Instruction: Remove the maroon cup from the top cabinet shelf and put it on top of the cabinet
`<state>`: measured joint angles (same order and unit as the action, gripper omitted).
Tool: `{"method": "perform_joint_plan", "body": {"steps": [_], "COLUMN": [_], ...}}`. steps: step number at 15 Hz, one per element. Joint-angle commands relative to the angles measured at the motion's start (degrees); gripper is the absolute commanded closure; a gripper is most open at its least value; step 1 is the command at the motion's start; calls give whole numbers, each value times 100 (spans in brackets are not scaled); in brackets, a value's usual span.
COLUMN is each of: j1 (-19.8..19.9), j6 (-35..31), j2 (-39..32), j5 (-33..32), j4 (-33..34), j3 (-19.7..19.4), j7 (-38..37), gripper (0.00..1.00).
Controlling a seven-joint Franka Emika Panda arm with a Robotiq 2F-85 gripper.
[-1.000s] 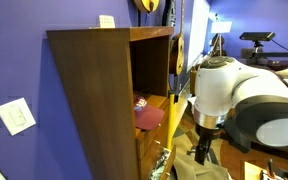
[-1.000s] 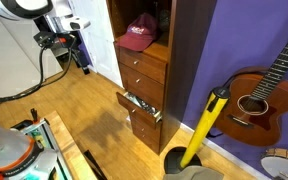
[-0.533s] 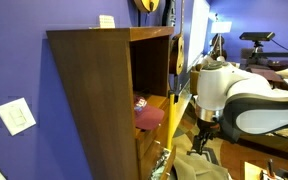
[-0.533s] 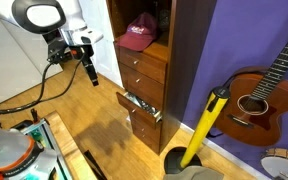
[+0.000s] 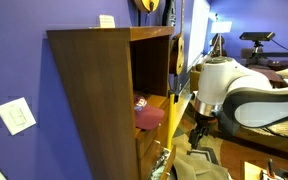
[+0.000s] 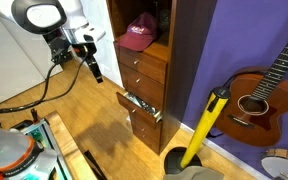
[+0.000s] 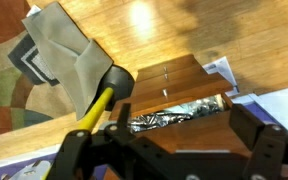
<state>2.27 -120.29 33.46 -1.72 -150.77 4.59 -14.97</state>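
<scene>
The maroon object (image 5: 147,116) is a dark-red cap that lies on the top cabinet shelf (image 6: 159,47), inside the dark upper compartment. It also shows in an exterior view (image 6: 137,35). The cabinet (image 5: 94,80) is tall and dark brown, with lighter drawer fronts (image 6: 142,72). My gripper (image 6: 94,70) hangs open and empty in front of the cabinet, below the cap's level and apart from it. It also shows in an exterior view (image 5: 199,135). In the wrist view my gripper (image 7: 174,150) has its fingers spread, looking down on the lower drawers.
A small white card (image 5: 106,21) sits on the cabinet top. A lower drawer (image 6: 139,107) stands open with crinkled foil (image 7: 179,110) inside. A yellow post stands beside the cabinet. A guitar (image 6: 259,95) rests against the purple wall.
The arm has swung toward the cabinet and the gripper has come lower and nearer the drawers. The cap has not moved.
</scene>
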Motion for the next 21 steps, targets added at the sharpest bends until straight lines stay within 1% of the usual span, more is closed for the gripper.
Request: {"method": "perform_joint_plan", "body": {"steps": [1,3,5,7,9,11,14,15,17,20,21], "j1": [10,-61,-157,-284,-405,-456,-343,-134,-108,-100,-110], "j6": [-620,-754,-678,-540,-323,-61,333,86,225,238,218], "j2": [-7,-145,-310,-480,-673,-869,-1141,-864,-1016,-1103,-1120], "j5": [634,1134,1706,2354,3030,3567,4212,3906,4112,4151,4341], "j4": [-136,-81,37,175,353,554,846,588,745,810,838], "j3": [-840,-1345,-1806,-2124,-2306,-2344,-2328,-2029,-2031,-2039,-2073], "j7": [785,1399,2070,2619,2941,3051,3115,3019,3034,3038,3083], "gripper": [0,0,0,0,0,0,0,0,0,0,0]}}
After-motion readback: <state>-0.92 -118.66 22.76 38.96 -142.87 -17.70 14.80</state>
